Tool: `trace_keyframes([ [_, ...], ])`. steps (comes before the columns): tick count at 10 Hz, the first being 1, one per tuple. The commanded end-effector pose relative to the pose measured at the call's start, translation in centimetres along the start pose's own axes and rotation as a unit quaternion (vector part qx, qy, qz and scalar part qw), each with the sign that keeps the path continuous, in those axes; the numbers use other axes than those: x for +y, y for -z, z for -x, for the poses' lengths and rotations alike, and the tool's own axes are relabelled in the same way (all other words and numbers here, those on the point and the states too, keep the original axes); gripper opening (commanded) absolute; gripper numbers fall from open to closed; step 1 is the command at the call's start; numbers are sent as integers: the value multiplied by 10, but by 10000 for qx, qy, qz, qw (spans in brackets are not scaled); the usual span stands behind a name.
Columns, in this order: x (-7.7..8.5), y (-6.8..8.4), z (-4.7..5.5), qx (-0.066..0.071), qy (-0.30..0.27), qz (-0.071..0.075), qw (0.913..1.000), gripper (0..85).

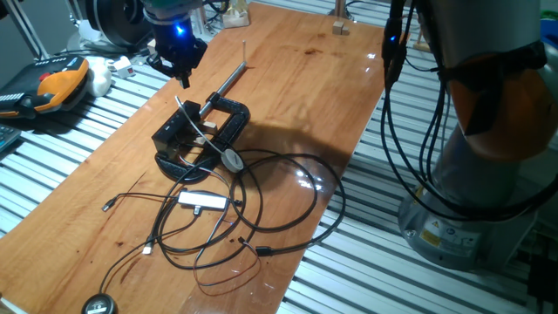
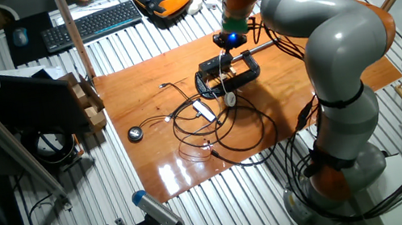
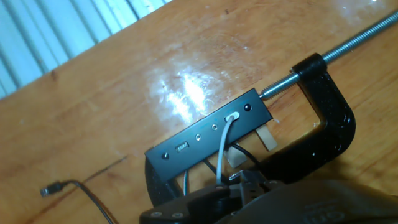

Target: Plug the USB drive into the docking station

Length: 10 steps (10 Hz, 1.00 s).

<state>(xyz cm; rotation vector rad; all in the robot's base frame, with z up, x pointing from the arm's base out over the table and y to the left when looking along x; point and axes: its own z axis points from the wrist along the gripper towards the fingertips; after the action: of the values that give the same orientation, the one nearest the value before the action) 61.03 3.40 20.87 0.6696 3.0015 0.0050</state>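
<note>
On wooden table (image 1: 288,96), mid-board: docking station (image 3: 208,134), black box held in C-clamp (image 3: 329,118), one white cable (image 3: 222,149) already plugged in its port face. Gripper (image 1: 179,61) hangs above, toward far end. Hand view: we look down on port row, long axis running diagonally across frame, small USB slot (image 3: 181,147) at left end. USB drive: we cannot make out. Finger state: shut, holding nothing.
</note>
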Motion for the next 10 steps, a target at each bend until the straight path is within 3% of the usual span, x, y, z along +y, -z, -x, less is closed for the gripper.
trace_keyframes([
  [1, 0, 0, 0, 60, 3391, 198, 9405, 0],
  [6, -2, -1, 0, 126, 3691, 119, 9292, 0],
  [10, -2, -2, 0, 120, 3597, 125, 9329, 0],
])
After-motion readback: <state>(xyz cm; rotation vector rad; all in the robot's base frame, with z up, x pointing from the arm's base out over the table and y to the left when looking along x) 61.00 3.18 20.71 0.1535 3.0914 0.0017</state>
